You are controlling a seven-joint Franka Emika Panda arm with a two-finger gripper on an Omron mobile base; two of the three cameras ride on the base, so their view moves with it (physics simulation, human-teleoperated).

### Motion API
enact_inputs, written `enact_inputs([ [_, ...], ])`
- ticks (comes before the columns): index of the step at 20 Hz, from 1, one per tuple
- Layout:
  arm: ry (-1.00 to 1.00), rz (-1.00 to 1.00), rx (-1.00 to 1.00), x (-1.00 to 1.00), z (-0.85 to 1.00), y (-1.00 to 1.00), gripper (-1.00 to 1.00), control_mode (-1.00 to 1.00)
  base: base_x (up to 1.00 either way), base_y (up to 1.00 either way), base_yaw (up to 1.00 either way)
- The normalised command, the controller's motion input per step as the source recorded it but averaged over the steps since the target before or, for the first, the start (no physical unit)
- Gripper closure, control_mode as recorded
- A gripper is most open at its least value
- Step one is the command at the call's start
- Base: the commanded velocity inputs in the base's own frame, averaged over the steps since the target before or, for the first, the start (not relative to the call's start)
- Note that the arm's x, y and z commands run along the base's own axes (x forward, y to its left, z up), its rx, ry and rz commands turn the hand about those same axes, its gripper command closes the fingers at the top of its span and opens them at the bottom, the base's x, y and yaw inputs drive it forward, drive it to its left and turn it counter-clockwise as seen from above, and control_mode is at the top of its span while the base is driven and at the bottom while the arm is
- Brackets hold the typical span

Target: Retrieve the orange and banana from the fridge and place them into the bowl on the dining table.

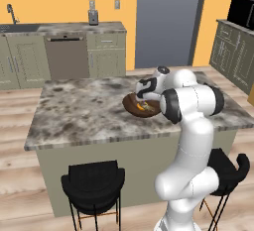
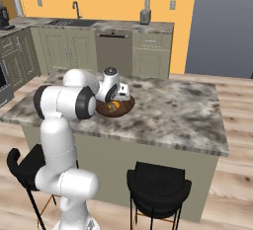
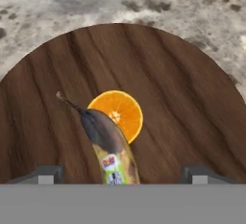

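The dark-brown wooden bowl (image 3: 182,98) sits on the marbled dining table (image 1: 79,111). In it lie the orange (image 3: 120,112), cut face up, and the spotted banana (image 3: 113,153), which leans across the orange's near side. My gripper (image 3: 124,175) hangs just above the bowl, open, its two tips wide apart on either side of the banana and clear of it. From the base views the hand (image 1: 148,89) hovers over the bowl (image 1: 134,108), with the fruit (image 2: 114,106) showing under it in the bowl (image 2: 126,106). The fridge is out of view.
Two black stools (image 1: 94,183) (image 1: 225,170) stand at the table's near side. Wall counters with a sink (image 2: 74,21) and a toaster (image 1: 93,17) run along the back. A dark microwave (image 1: 242,12) sits at the far right.
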Motion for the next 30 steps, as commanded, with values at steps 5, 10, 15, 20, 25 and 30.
enact_inputs([
  [5,-0.10,-0.01,0.00,-0.72,0.23,-0.02,-1.00,-1.00,0.00,0.00,0.00],
  [10,-0.28,0.00,0.00,-1.00,0.34,-0.16,-1.00,-1.00,0.00,0.00,0.00],
  [15,-0.32,0.00,0.00,-1.00,0.35,-0.19,-1.00,-1.00,0.00,0.00,0.00],
  [20,-0.22,0.00,0.00,-0.93,0.53,-0.10,-1.00,-1.00,0.00,0.00,0.00],
  [25,-0.04,0.00,0.00,-0.64,0.83,-0.03,-1.00,-1.00,0.00,0.00,0.00],
  [30,0.09,-0.05,0.00,-0.56,0.81,-0.22,-1.00,-1.00,0.00,0.00,0.00],
])
